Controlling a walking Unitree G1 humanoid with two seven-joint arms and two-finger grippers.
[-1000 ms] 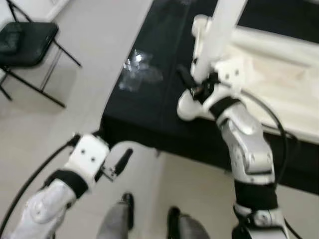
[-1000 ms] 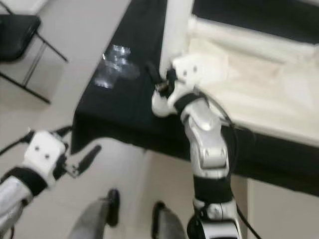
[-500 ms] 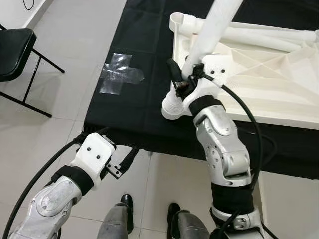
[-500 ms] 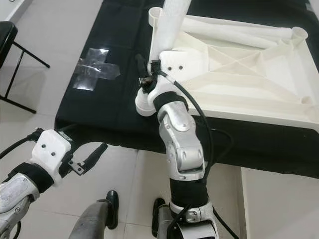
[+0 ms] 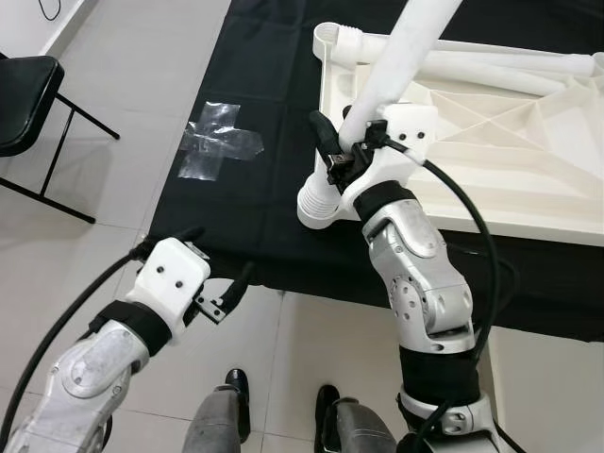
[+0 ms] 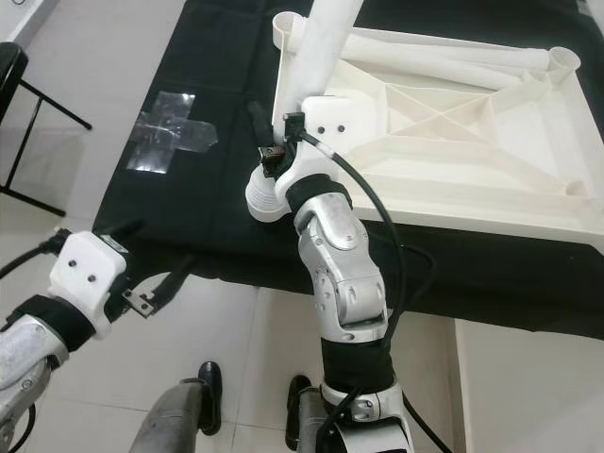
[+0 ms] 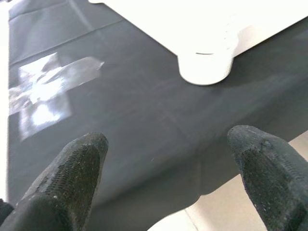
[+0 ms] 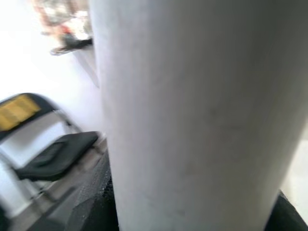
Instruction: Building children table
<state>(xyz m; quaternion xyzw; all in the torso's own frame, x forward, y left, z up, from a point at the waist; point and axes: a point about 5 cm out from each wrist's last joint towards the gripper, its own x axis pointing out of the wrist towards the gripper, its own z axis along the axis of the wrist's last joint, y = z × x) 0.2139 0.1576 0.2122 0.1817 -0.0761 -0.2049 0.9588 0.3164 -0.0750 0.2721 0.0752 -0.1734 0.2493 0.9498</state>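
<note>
A robot looks down at a black cloth [image 5: 255, 189] spread on a table above a pale tiled floor [image 5: 142, 85]. On the cloth lies a white plastic tabletop [image 6: 453, 142], upside down, its ribbed underside facing up and round sockets at its corners. A loose white leg lies along its far edge [image 6: 444, 64].

The right gripper [image 5: 351, 142] is raised over the tabletop's near left corner. Its black fingers are closed around a white table leg [image 5: 396, 61], which slants up and away out of the top of the picture. The leg's ridged lower end [image 5: 316, 203] sits in the round socket at that corner. In the right wrist view the leg [image 8: 192, 120] is a broad pale column with a dark finger on either side of it.

The left gripper [image 5: 222, 293] hovers low at the table's near edge, holding nothing. In the left wrist view its two black fingertips [image 7: 77, 168] are spread well apart, with the cloth and the tabletop's round corner socket beyond them.

A patch of clear tape [image 5: 222, 146] is stuck to the cloth, left of the tabletop. A black folding chair [image 5: 33, 104] stands on the floor at far left. A person's dark shoes [image 5: 236, 387] show at the bottom.
</note>
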